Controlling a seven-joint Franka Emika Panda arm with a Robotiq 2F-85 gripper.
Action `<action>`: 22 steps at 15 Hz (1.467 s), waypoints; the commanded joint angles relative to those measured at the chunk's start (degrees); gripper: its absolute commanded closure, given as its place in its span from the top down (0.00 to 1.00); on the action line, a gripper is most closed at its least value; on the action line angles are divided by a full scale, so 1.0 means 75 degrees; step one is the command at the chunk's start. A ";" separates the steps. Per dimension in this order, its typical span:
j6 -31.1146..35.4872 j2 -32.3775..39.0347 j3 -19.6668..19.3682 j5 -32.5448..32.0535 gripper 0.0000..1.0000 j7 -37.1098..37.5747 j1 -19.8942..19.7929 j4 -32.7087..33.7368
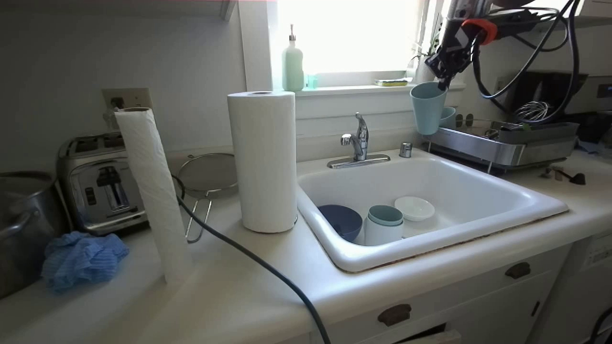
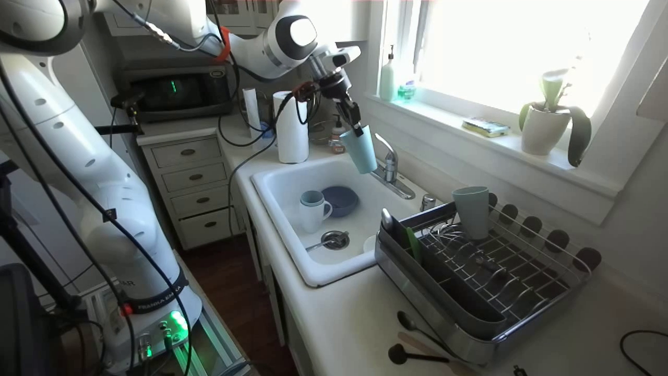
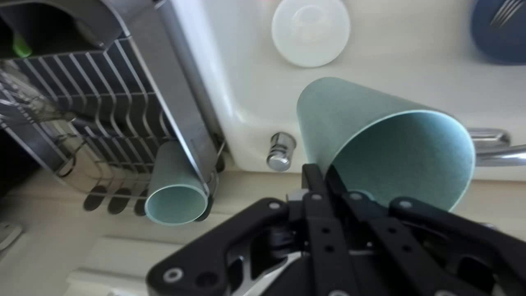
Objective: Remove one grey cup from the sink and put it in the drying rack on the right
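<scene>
My gripper (image 1: 443, 84) is shut on the wall near the rim of a grey-teal cup (image 1: 427, 112). One finger is inside the cup and one outside. In an exterior view the gripper (image 2: 358, 129) holds the cup (image 2: 361, 154), slightly tilted, in the air above the sink (image 2: 318, 272), by the faucet. In the wrist view the gripper (image 3: 324, 172) pinches the cup (image 3: 345, 111), its mouth facing the camera. The drying rack (image 2: 417, 297) stands beside the sink; a similar cup (image 2: 472, 211) stands in its window-side corner. Another grey-teal cup (image 1: 385, 213) sits inside a white mug in the sink.
The sink also holds a dark blue bowl (image 1: 342, 222) and a white dish (image 1: 415, 209). The chrome faucet (image 1: 361, 136) and a small chrome cap (image 1: 405, 150) stand at the back rim. The rack holds a whisk (image 2: 449, 233). A potted plant (image 2: 545, 128) is on the sill.
</scene>
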 commanded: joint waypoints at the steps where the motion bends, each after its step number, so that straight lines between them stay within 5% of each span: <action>1: -0.0229 0.0497 0.0072 -0.1747 0.01 0.1010 -0.0332 0.0667; 6: -0.0899 0.1146 -0.0363 -0.3801 0.01 0.2290 -0.0322 0.1264; 13: -0.2075 0.1430 -0.0914 -0.3498 0.01 0.2495 -0.0173 0.1450; 22: -0.1114 0.1814 -0.1653 -0.4097 0.01 0.3162 -0.0398 0.1274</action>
